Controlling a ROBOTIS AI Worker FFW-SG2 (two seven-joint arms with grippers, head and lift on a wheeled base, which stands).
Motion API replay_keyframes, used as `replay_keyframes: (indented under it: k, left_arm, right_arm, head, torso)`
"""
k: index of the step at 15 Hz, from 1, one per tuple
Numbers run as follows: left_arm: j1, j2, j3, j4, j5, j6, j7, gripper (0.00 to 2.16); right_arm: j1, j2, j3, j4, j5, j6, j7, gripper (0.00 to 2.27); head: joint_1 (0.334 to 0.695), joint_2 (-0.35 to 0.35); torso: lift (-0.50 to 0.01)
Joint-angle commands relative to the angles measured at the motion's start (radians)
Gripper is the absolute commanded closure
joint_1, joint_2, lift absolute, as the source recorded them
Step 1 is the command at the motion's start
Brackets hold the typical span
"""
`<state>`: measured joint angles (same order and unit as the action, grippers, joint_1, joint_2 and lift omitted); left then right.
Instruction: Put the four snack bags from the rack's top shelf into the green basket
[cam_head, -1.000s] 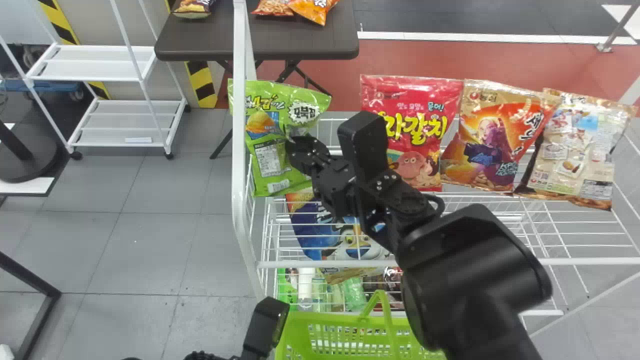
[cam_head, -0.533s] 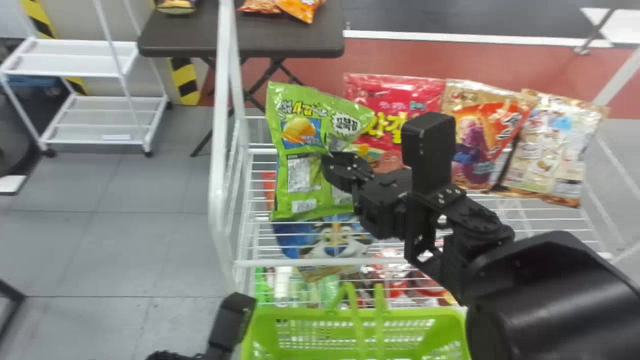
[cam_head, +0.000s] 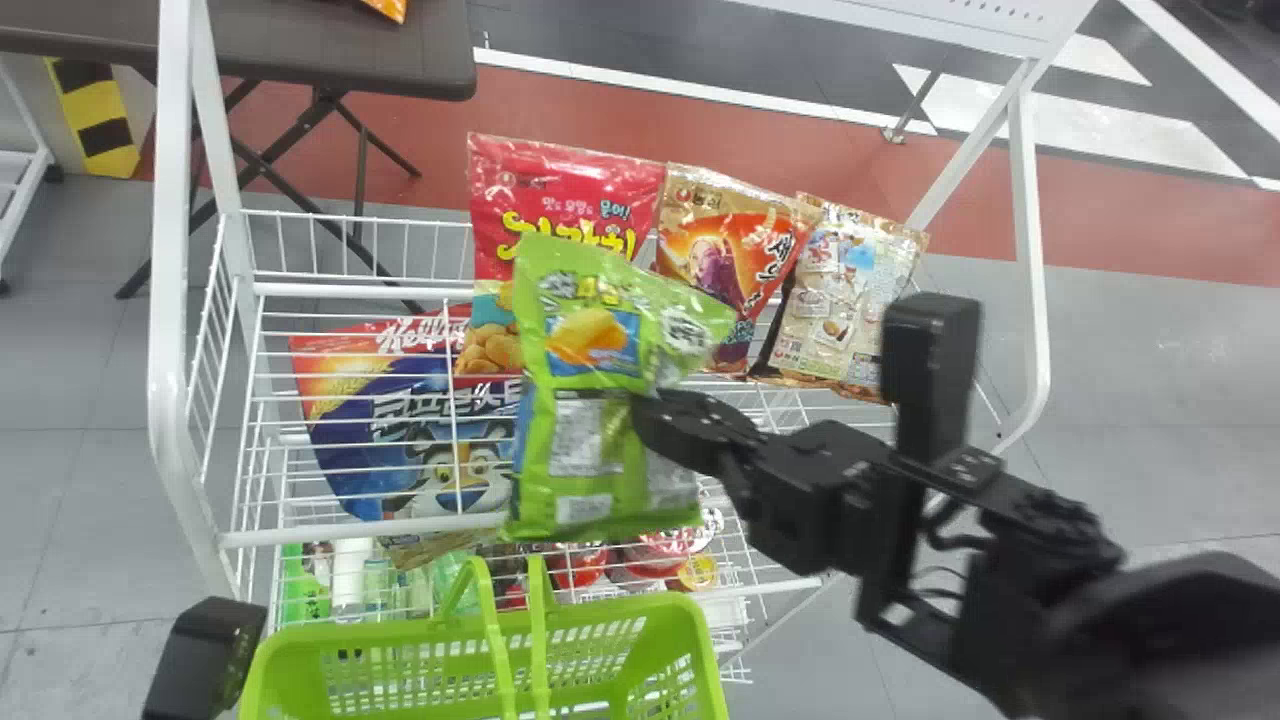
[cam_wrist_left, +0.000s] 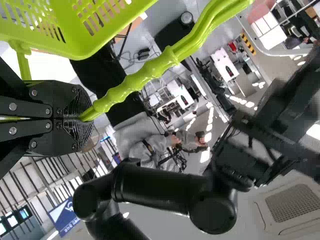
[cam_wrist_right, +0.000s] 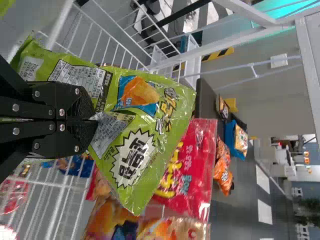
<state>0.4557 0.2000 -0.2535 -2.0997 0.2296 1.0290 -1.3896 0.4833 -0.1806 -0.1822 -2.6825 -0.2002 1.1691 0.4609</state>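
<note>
Off the front edge of the rack (cam_head: 380, 529) hangs the basket (cam_head: 270, 648); above that edge, the green bag (cam_head: 580, 440). The right claw (cam_wrist_right: 87, 124) is closed on its side, the left claw (cam_wrist_left: 84, 119) on the handle (cam_wrist_left: 142, 77), which so wide a bag could snag.

My right arm (cam_head: 1010, 570) comes in at the bottom right of the head view and slants over the front edge of the top shelf (cam_head: 300, 531), its gripper (cam_head: 655, 410) out ahead, pointing to my left, fingers (cam_wrist_right: 82, 107) pinched shut. Left gripper (cam_head: 203, 655) is at the bottom left, on my side of the shelf's front left corner; wrist view has its fingers (cam_wrist_left: 75, 100) closed too, tips together.
</note>
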Motion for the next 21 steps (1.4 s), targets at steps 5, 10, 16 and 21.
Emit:
replay_keyframes:
  k: [5,10,16,21]
  left_arm:
    - [0.029,-0.007,0.005,-0.036,-0.019,-0.005,0.023,1.67]
    - [0.034,-0.019,0.005,-0.054,-0.042,-0.023,0.03,1.67]
    - [0.032,-0.019,0.02,-0.08,-0.042,-0.036,0.029,1.67]
    - [0.034,-0.021,0.011,-0.083,-0.042,-0.039,0.021,1.67]
  right_arm:
    - [0.107,0.153,-0.424,-0.155,-0.107,0.165,0.282,2.07]
    - [0.129,0.181,-0.698,-0.125,-0.229,0.343,0.501,2.07]
    - [0.248,0.181,-0.445,-0.013,-0.061,0.337,0.501,2.07]
    - [0.273,0.148,-0.141,0.053,0.125,0.281,0.447,2.07]
  head:
    - [0.695,-0.35]
    - [0.695,-0.35]
    - [0.695,-0.35]
    - [0.695,-0.35]
  torso:
    - [0.0]
    - [0.0]
    - [0.0]
    - [0.0]
